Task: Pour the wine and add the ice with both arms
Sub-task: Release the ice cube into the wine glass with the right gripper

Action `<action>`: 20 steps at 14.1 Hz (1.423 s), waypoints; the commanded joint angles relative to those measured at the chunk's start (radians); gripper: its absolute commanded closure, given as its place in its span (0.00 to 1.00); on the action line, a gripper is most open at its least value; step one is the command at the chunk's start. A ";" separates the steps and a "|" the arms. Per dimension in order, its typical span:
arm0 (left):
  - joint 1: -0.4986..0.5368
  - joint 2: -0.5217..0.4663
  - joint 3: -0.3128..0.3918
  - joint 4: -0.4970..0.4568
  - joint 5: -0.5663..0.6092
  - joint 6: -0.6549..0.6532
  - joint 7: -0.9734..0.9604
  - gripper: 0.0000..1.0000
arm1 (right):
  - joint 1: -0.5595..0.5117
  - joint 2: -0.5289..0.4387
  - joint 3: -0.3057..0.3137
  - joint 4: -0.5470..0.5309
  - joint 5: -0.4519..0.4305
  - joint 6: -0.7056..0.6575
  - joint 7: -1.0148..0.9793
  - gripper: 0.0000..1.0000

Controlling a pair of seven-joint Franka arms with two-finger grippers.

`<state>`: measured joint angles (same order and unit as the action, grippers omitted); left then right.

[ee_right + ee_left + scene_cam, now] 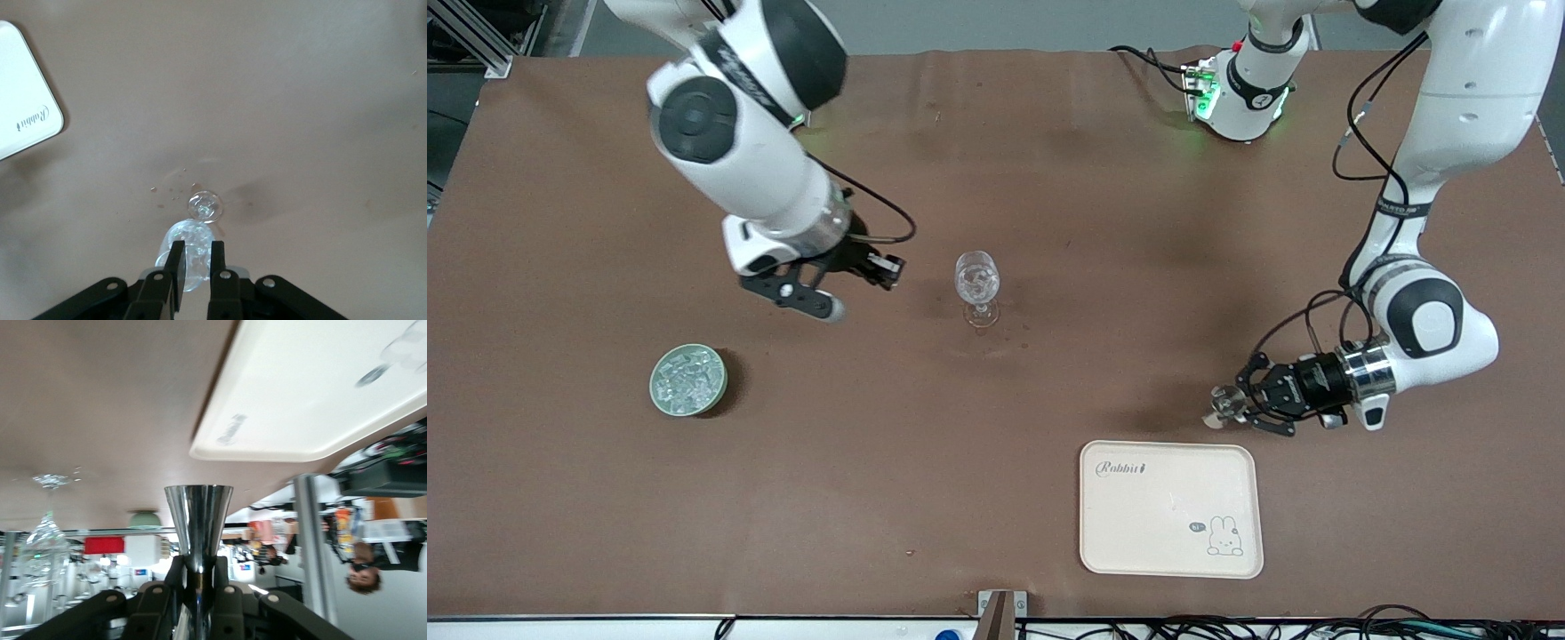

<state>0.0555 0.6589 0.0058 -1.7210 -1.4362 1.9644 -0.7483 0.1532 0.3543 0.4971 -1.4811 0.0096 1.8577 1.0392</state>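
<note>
A brown-covered bench (1049,178) holds a clear stemmed wine glass (977,287) standing upright near its middle, with glinting clear chunks inside its bowl. A pale green round bowl (687,380) sits toward the right arm's end of the bench, nearer the front edge than the glass, and is heaped with the ice (686,378), many small glassy whitish pieces. A cream rectangular tray with a rabbit drawing (1129,524) lies close to the front edge, toward the left arm's end.

The right gripper (854,284) hangs in the air over bare bench between the bowl and the glass; its two black fingers (175,267) stand a narrow gap apart and hold a small clear piece, with the glass seen just past them in the right wrist view. The left gripper (1232,404) is low over the bench just beside the tray's edge nearest the arm bases. Its fingers are closed around a shiny metal cone-shaped cup (198,520), which is held roughly upright in the grip.
</note>
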 commanded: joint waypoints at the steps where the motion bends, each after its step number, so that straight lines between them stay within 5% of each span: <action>1: -0.014 0.103 0.017 0.119 -0.067 -0.015 0.003 1.00 | 0.038 0.051 0.041 -0.001 -0.056 0.037 0.117 1.00; 11: -0.017 0.255 0.051 0.181 -0.320 0.008 0.036 0.98 | 0.103 0.091 0.060 -0.131 -0.105 0.156 0.193 0.99; 20: -0.026 0.292 0.051 0.179 -0.397 0.036 0.213 0.91 | 0.118 0.132 0.060 -0.128 -0.111 0.187 0.193 0.91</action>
<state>0.0451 0.9451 0.0471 -1.5593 -1.7992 1.9873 -0.5506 0.2731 0.4791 0.5478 -1.6090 -0.0820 2.0346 1.2074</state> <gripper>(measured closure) 0.793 0.811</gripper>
